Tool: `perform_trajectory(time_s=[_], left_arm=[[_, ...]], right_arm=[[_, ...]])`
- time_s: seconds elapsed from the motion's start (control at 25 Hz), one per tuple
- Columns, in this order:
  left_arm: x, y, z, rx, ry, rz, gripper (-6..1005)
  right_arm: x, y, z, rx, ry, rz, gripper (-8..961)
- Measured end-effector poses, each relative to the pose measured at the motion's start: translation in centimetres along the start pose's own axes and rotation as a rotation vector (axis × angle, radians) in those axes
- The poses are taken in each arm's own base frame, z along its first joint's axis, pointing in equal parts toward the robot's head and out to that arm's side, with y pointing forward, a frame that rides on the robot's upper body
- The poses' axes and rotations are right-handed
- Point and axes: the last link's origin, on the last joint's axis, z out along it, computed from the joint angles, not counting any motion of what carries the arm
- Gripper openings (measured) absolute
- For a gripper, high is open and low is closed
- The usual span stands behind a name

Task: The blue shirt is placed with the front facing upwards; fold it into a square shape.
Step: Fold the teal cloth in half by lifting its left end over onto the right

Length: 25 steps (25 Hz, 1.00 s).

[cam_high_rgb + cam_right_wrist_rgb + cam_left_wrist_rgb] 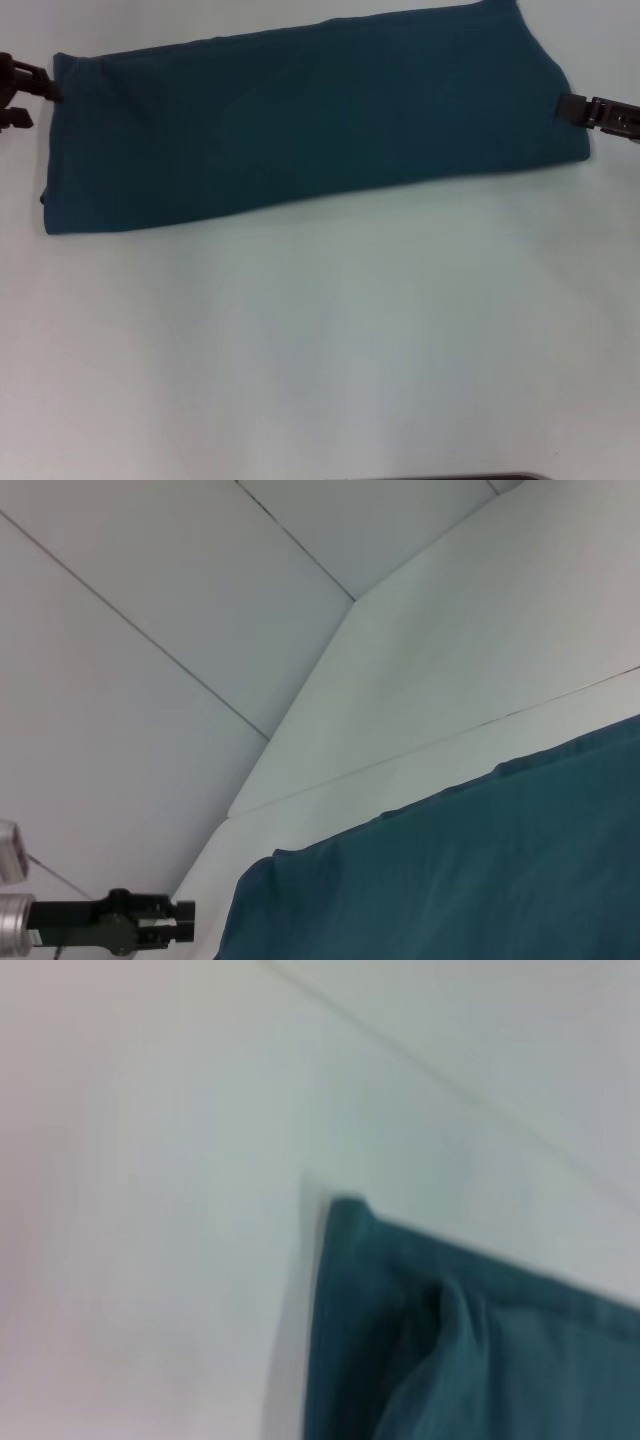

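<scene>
The blue shirt lies folded into a long band across the far part of the white table, plain cloth upward, with no letters or collar showing. At the band's left end is my left gripper, open, its upper finger above the cloth edge. My right gripper hovers above the band's right end. A corner of the shirt with a fold in it shows in the left wrist view. In the right wrist view the shirt runs toward the far-off left gripper.
Bare white table stretches from the shirt to the near edge. A dark edge shows at the bottom of the head view. Pale walls with seams rise behind the table.
</scene>
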Motion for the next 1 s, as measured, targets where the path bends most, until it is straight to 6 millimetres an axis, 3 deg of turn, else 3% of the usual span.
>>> perform_trajectory(time_s=[0.2, 0.44, 0.64, 1.0], left_arm=[[-1.2, 0.1, 0.1, -0.082, 0.008, -0.044, 509], [-2.9, -0.5, 2.2, -0.057, -0.027, -0.062, 769], [-3.3, -0.9, 2.8, -0.034, -0.029, -0.064, 948], [-3.3, -0.5, 3.0, -0.037, -0.038, -0.049, 948]], right_arm=[[0.0, 0.0, 0.0, 0.0, -0.002, 0.003, 898], [0.0, 0.0, 0.1, 0.0, -0.003, 0.002, 898], [-0.1, 0.0, 0.1, 0.001, -0.003, 0.001, 898], [-0.1, -0.1, 0.1, 0.004, -0.004, 0.006, 898]])
